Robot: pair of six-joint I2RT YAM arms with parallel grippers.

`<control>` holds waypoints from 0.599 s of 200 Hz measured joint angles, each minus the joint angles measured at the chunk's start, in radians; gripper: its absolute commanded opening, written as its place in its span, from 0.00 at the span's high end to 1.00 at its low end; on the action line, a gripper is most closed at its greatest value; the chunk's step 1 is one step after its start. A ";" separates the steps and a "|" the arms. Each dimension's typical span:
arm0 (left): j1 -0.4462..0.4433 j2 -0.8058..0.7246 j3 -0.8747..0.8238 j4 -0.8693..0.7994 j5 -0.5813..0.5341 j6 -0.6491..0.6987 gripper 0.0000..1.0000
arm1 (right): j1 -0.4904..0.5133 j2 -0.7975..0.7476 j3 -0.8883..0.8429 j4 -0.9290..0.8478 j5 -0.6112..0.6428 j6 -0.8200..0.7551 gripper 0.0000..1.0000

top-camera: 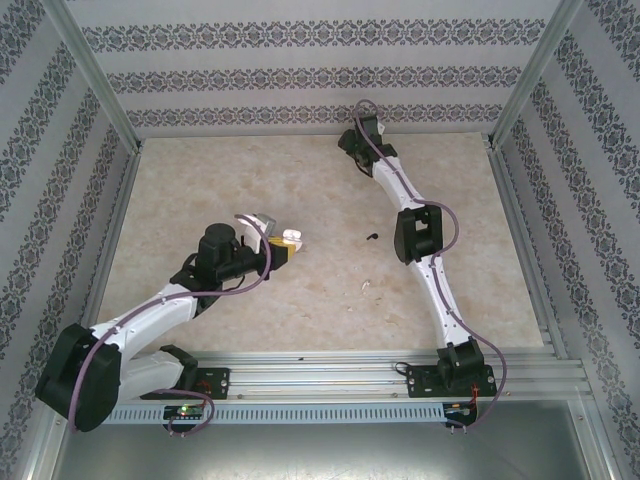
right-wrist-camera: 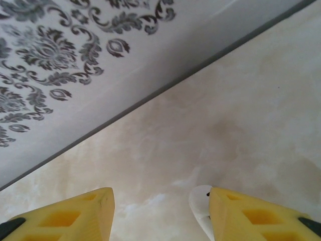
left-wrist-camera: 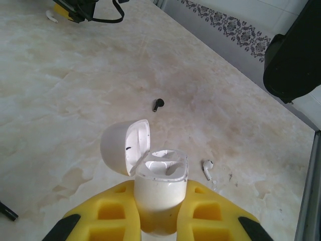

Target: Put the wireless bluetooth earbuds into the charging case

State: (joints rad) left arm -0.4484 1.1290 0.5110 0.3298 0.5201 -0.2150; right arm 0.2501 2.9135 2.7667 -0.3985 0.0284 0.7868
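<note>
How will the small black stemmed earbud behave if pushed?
The small black stemmed earbud is likely light, being tiny. Its rounded head and the smooth marble-look tabletop suggest it may skid or spin. Short stem probably stops free rolling.

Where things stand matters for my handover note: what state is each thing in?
charging case: lid open, both wells look empty.
left claw: shut on the charging case.
right claw: open, gripping nothing.
black earbud: loose on the table, outside the case.
white earbud: loose on the table, close to the case.
second white earbud: on the table beside one finger of the right claw.
</note>
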 measured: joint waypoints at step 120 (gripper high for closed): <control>0.019 -0.051 -0.035 0.010 0.000 -0.004 1.00 | 0.000 0.020 0.002 0.014 -0.037 0.075 0.63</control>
State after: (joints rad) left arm -0.4297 1.0782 0.4755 0.3401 0.5201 -0.2188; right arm 0.2497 2.9337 2.7686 -0.3840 -0.0082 0.8619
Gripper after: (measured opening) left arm 0.138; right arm 0.387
